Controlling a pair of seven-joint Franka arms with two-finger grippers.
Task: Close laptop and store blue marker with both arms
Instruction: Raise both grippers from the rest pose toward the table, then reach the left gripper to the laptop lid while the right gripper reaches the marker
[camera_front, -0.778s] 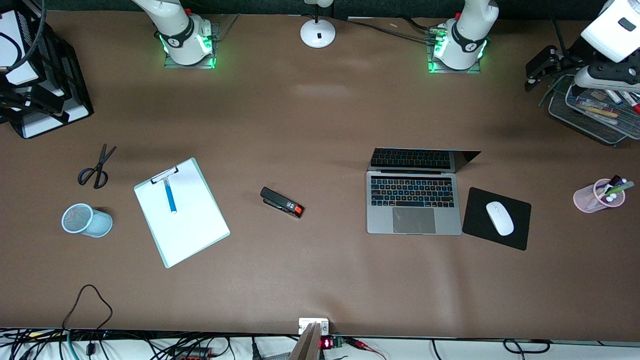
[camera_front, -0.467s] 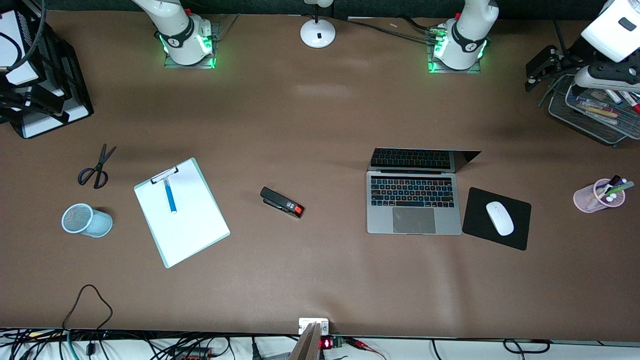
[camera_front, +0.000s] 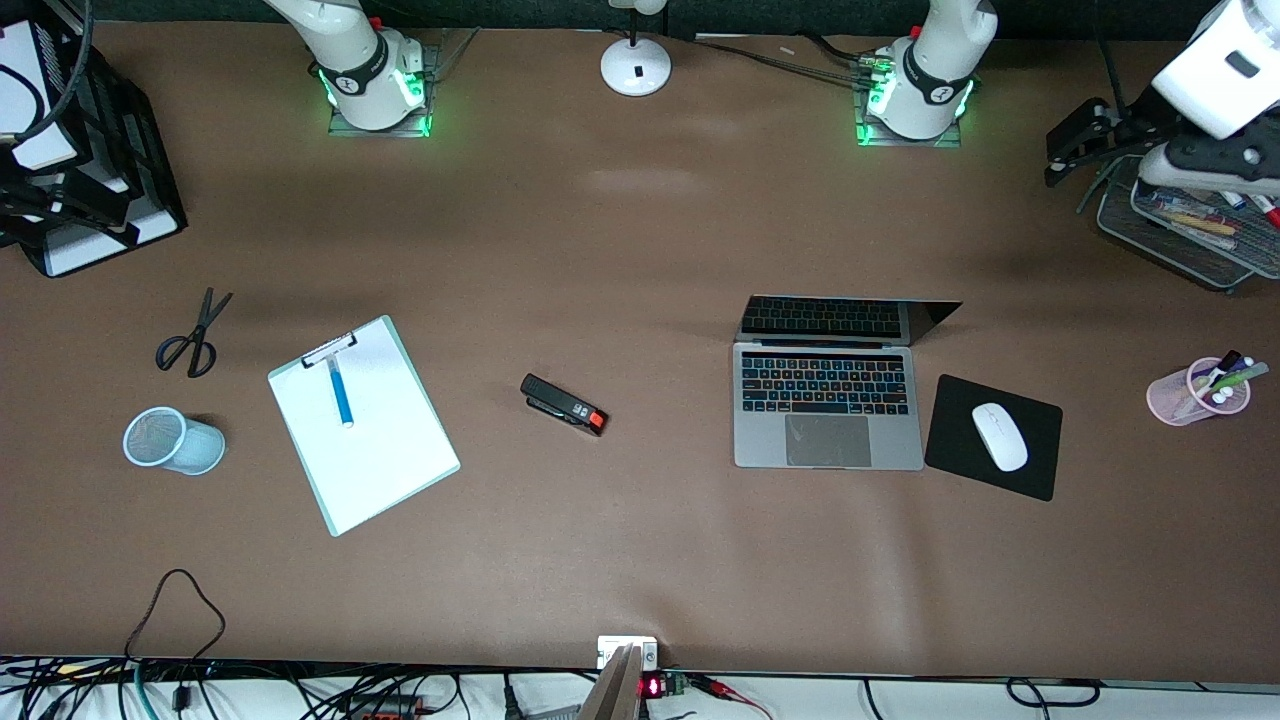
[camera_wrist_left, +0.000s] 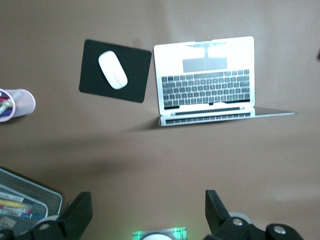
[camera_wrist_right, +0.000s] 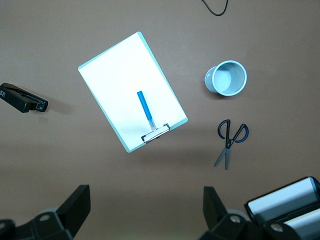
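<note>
The silver-grey laptop (camera_front: 828, 400) stands open toward the left arm's end of the table, and the left wrist view shows its keyboard (camera_wrist_left: 205, 80). The blue marker (camera_front: 340, 390) lies on a white clipboard (camera_front: 365, 450) toward the right arm's end, also seen in the right wrist view (camera_wrist_right: 145, 107). My left gripper (camera_wrist_left: 148, 205) hangs open and empty high over the table beside the mesh tray, far from the laptop. High near the black file rack, my right gripper (camera_wrist_right: 147, 200) is open with nothing between its fingers.
Scissors (camera_front: 192, 335) and a light-blue mesh cup (camera_front: 170, 440) lie beside the clipboard. A black stapler (camera_front: 565, 404) sits mid-table. A mouse (camera_front: 1000, 436) rests on a black pad (camera_front: 950, 440) beside the laptop. A pink pen cup (camera_front: 1195, 392), mesh tray (camera_front: 1180, 240), file rack (camera_front: 100, 160) and lamp base (camera_front: 636, 65) stand around the edges.
The left arm's hand has sunk slightly over the mesh tray. The right arm and the objects on the table have not visibly moved.
</note>
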